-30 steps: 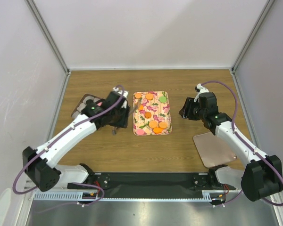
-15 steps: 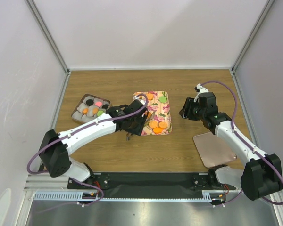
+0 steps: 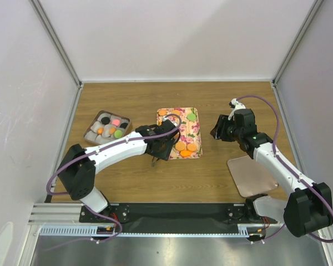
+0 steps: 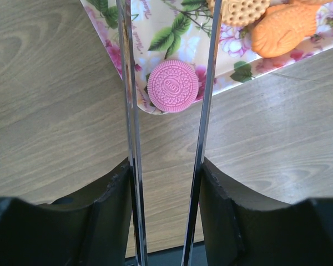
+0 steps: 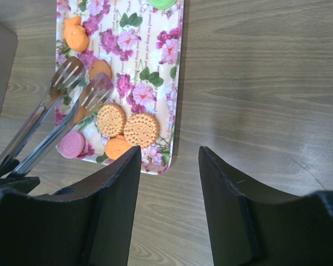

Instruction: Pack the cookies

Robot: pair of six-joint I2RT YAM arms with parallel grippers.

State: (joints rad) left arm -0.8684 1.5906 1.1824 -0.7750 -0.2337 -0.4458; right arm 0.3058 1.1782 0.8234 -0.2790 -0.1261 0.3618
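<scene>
Nearest the bases, a flat tan lid point(image 3: 245, 173) lies on the wooden table point(image 3: 211, 172) beside the right arm. The left gripper point(image 4: 165, 166) is half open, holding a pair of metal tongs point(image 4: 129, 111), whose two blades run forward along the inner faces of its fingers and stand apart on either side of a pink cookie point(image 4: 172, 86); the wrist view does not show either blade touching it. That cookie sits on the near left corner of the floral tray point(image 4: 161, 27), just inside the rim. Beyond it on the tray lie two round tan cookies point(image 5: 141, 129) and an orange fish-shaped one point(image 4: 283, 30) — with a green one point(image 3: 192, 117) at the far end. The right gripper point(image 5: 169, 156) hangs over bare table to the right of the tray, released and empty. Far left, a box point(image 3: 92, 122) holds black, pink, orange and green cookies point(image 3: 116, 121) in white cups.
</scene>
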